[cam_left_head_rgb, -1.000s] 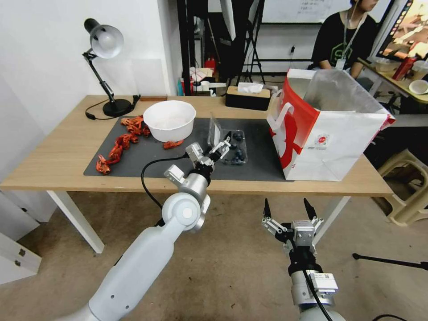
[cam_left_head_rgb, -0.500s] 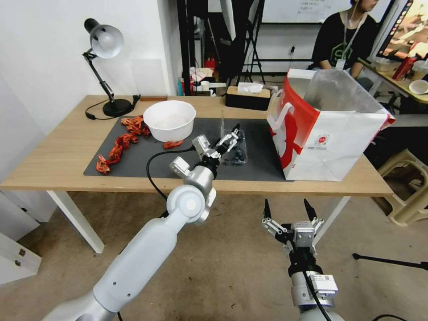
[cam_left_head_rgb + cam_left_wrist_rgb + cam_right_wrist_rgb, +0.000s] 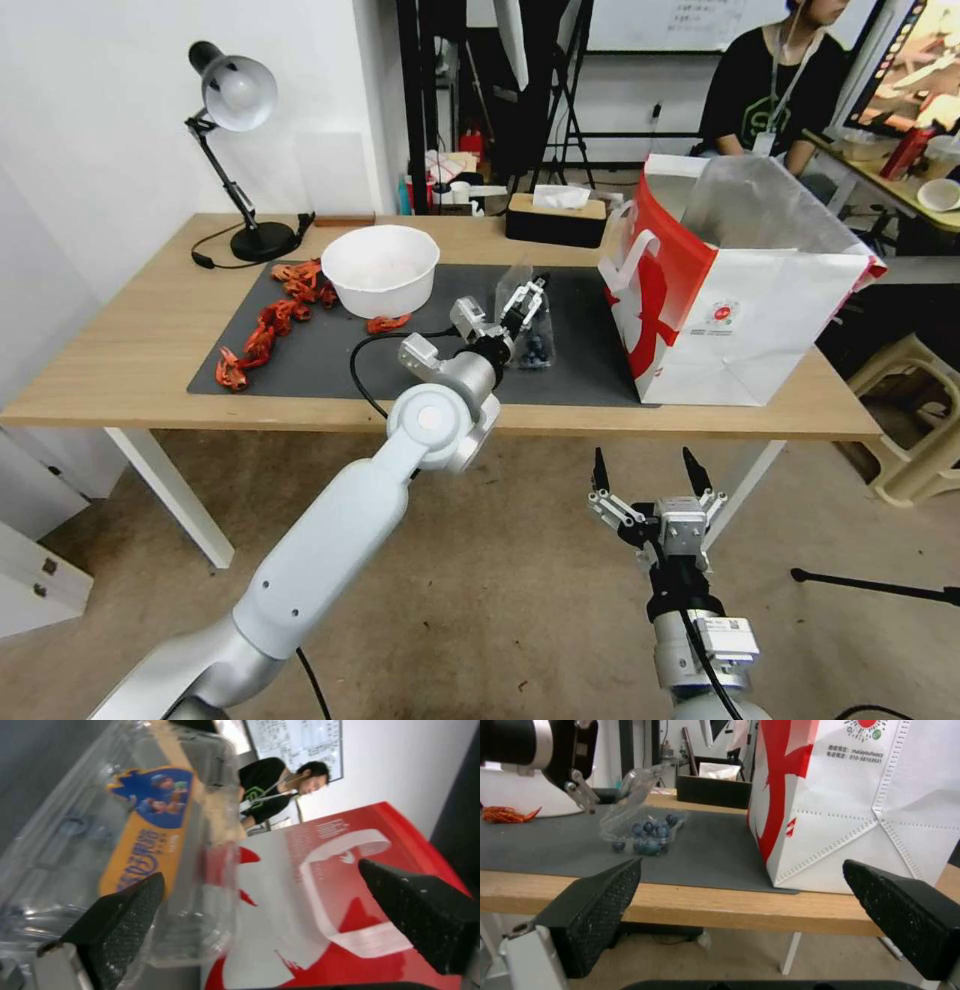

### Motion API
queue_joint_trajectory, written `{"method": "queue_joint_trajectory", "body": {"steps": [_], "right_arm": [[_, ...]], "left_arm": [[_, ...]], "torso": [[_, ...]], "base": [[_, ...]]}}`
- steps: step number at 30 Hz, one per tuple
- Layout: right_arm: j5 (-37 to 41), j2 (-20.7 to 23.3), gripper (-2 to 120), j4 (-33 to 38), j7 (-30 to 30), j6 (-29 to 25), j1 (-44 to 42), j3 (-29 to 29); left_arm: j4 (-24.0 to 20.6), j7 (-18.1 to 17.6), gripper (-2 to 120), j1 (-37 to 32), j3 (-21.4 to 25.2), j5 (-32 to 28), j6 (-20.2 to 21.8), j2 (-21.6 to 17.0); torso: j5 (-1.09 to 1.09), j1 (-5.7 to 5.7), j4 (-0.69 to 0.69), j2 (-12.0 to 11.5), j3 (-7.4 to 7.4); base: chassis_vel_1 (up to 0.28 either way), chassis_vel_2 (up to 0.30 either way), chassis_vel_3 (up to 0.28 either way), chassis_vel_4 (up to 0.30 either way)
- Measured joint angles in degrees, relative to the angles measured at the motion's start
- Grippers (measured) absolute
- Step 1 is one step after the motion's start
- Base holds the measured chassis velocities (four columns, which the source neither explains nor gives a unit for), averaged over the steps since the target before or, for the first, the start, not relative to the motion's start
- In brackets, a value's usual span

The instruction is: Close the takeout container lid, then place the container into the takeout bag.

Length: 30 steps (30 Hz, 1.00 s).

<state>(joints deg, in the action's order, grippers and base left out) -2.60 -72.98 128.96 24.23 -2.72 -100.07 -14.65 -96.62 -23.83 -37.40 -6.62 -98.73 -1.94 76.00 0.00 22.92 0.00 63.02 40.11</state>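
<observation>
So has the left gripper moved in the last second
Yes. The left gripper, fingers open by the clear plastic lid, has travelled away from the round white bowl toward the white-and-red paper takeout bag.

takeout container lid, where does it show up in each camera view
Head view: the lid stands half raised over the berry tray, mid-mat, at the left end effector.
Left wrist view: the lid with its blue-yellow sticker sits close up, against one fingertip.
Right wrist view: the lid tilts up above the berries, beyond the table edge.
Shared landmark: the takeout bag.
</observation>
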Motion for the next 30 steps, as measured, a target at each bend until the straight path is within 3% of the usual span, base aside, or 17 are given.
{"method": "queue_joint_trajectory", "body": {"steps": [7, 9, 14, 16, 18, 20, 22, 23, 30], "right_arm": [[0.0, 0.0, 100, -0.4, 0.0, 0.1, 0.3, 0.1], [0.0, 0.0, 100, -0.4, 0.0, 0.1, 0.4, 0.2], [0.0, 0.0, 100, -0.4, 0.0, 0.1, 0.4, 0.2], [0.2, 0.1, 100, -0.4, 0.0, 0.2, 0.5, 0.2], [0.3, 0.1, 100, -0.3, 0.0, 0.3, 0.5, 0.2], [0.7, 0.3, 100, -0.1, 0.0, 0.5, 0.7, 0.2], [0.8, 0.3, 100, 0.0, 0.0, 0.5, 0.7, 0.2], [1.3, 0.5, 100, 0.2, 0.0, 0.7, 0.9, 0.1], [2.8, 0.7, 100, 0.9, -0.1, 1.8, 1.8, 0.0]], "left_arm": [[1.2, -1.9, 84, 0.5, 0.1, -0.5, 0.6, 0.1], [1.6, -2.3, 72, 0.6, -0.1, -0.5, 0.8, 0.1], [2.0, -2.8, 58, 0.6, -0.7, -0.5, 1.1, 0.1], [2.6, -3.2, 45, 0.7, -1.5, 0.0, 1.4, 0.0], [2.7, -3.4, 43, 0.7, -1.7, 0.1, 1.4, 0.0], [3.1, -3.8, 31, 0.9, -2.3, 0.7, 1.6, -0.1], [3.2, -3.9, 30, 0.9, -2.3, 0.8, 1.6, -0.1], [3.4, -4.4, 21, 1.0, -2.7, 1.5, 1.9, -0.1], [4.2, -6.3, 0, 1.2, -3.3, 2.6, 2.6, -0.4]], "torso": [[0.0, 0.0, 0.0, 0.0, 0.0], [0.0, 0.0, 0.0, 0.0, 0.0], [0.0, 0.0, 0.0, 0.0, 0.0], [0.0, 0.0, 0.0, 0.0, 0.0], [0.0, 0.0, 0.0, 0.0, 0.0], [0.0, 0.0, 0.0, 0.0, 0.0], [0.0, 0.0, 0.0, 0.0, 0.0], [0.0, 0.0, 0.0, 0.0, 0.0], [0.0, 0.0, 0.0, 0.0, 0.0]], "base": [[0.0, 0.0, 0.0, 0.0], [0.0, 0.0, 0.0, 0.0], [0.0, 0.0, 0.0, 0.0], [0.0, 0.0, 0.0, 0.0], [0.0, 0.0, 0.0, 0.0], [0.0, 0.0, 0.0, 0.0], [0.0, 0.0, 0.0, 0.0], [0.0, 0.0, 0.0, 0.0], [0.0, 0.0, 0.0, 0.0]]}}
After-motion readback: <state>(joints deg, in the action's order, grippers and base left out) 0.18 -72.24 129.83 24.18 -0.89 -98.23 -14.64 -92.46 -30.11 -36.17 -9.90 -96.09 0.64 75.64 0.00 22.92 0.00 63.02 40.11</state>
